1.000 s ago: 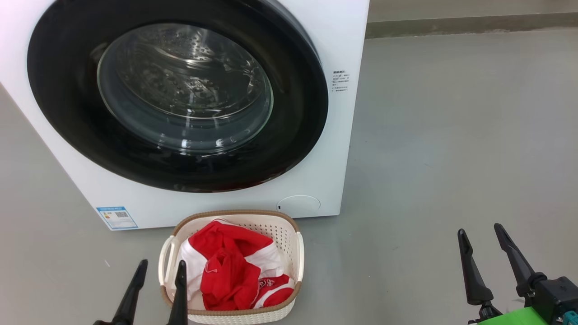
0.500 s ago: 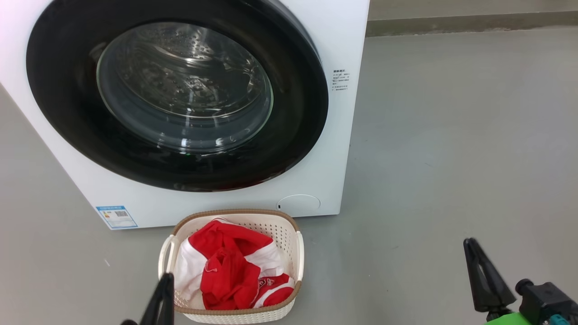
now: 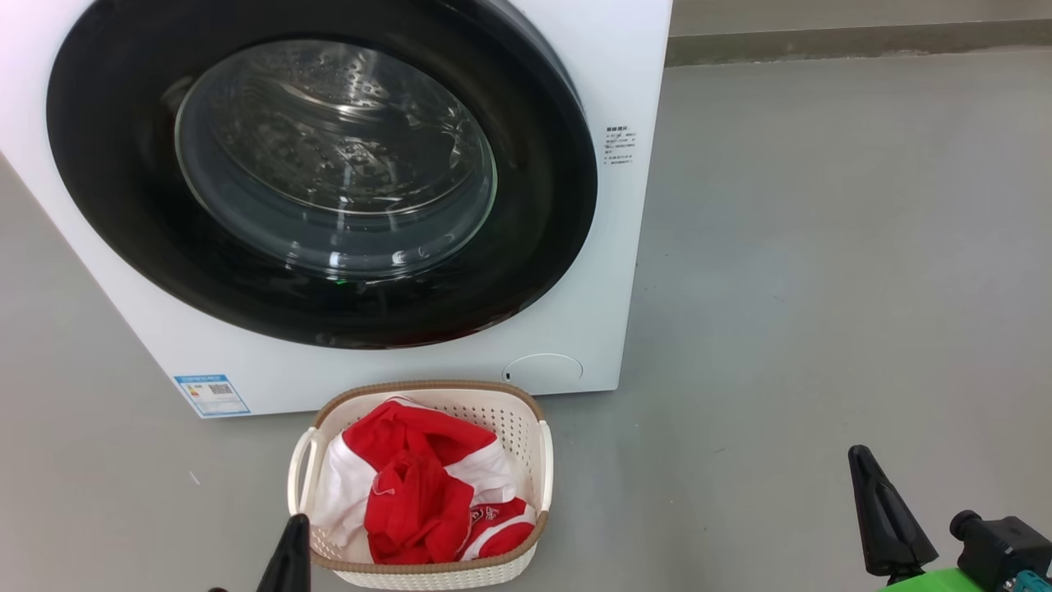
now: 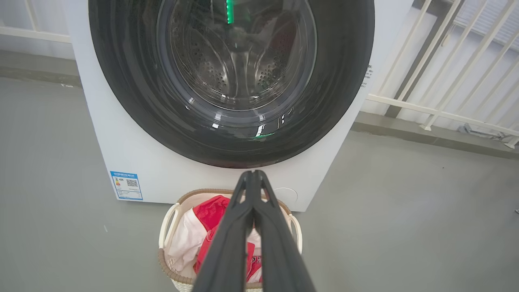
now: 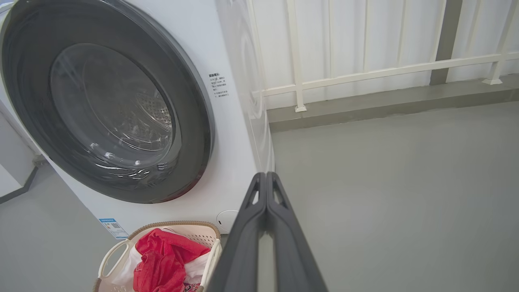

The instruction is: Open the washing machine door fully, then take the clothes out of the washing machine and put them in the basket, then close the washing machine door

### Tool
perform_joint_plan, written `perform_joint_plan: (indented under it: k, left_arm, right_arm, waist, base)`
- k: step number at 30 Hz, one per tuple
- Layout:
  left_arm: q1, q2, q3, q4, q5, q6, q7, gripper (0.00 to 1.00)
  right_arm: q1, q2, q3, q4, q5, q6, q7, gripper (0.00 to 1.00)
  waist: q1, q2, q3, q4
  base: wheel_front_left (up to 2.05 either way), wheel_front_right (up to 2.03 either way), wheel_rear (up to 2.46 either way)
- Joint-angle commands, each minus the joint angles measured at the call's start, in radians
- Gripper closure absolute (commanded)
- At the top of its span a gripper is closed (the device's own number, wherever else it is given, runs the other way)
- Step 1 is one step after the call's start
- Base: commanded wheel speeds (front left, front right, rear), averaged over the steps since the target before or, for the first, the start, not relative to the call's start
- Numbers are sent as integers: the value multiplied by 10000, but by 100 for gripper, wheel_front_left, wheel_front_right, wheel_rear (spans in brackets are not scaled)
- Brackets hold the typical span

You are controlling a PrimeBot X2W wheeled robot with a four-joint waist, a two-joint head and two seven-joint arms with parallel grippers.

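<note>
Head view: the washing machine door [image 3: 320, 173] is sitting closed; the clothes [image 3: 411, 493] are lying in the basket [image 3: 427, 384] just before the washing machine [image 3: 608, 271]. Your left pincer [image 4: 252, 174] and right pincer [image 5: 265, 175] are pinching together, empty.

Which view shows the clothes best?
Head view: the clothes lie unobstructed in the basket. Left wrist view has the left gripper across them; right wrist view cuts them off at its bottom edge.
</note>
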Motion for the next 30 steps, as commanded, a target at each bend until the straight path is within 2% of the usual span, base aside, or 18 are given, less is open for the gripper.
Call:
perform_joint_plan:
  k: [1, 30]
  left_arm:
    - [-288, 28, 141, -197, -368, -105, 65, 100]
    - [-767, 49, 518, 69, -3687, -345, 895, 100]
  right_arm:
    - [-250, -116, 32, -197, 352, -4, 64, 100]
    - [-785, -259, 57, 66, 3736, -13, 859, 100]
  waist:
    - [-2, 0, 4, -1]
    - [-2, 0, 36, -18]
  base:
    - [0, 0, 0]
    - [0, 0, 0]
